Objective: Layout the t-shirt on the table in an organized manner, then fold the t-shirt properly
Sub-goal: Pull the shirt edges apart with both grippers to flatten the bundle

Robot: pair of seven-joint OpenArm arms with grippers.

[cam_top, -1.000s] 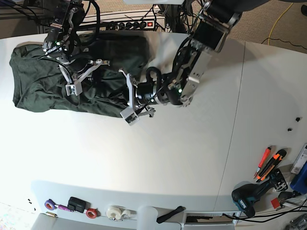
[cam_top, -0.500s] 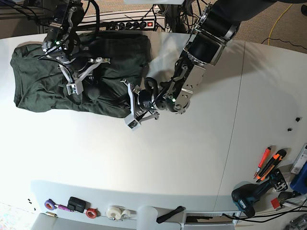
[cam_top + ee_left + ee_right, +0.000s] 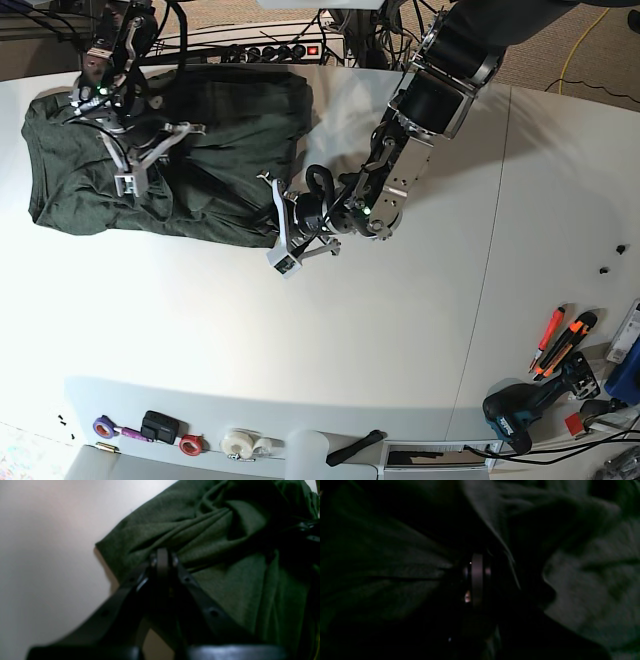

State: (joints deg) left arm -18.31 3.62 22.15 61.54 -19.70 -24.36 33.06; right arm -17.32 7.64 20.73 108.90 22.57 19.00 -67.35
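- The t-shirt (image 3: 170, 155) lies bunched and creased on the far-left part of the counter (image 3: 330, 330), not yet spread flat
- Left gripper (image 3: 162, 557) is clenched near the shirt's lower corner, jaws pinched together above the counter's surface
- Right gripper (image 3: 130, 165) is clenched within the folds over the middle of the shirt; its wrist view is too dark to confirm what it holds
- Risk: a pinch catching several layers would drag the bundle instead of opening it
- Risk: uneven pulling between the arms could twist the cloth or slip a thin grasp
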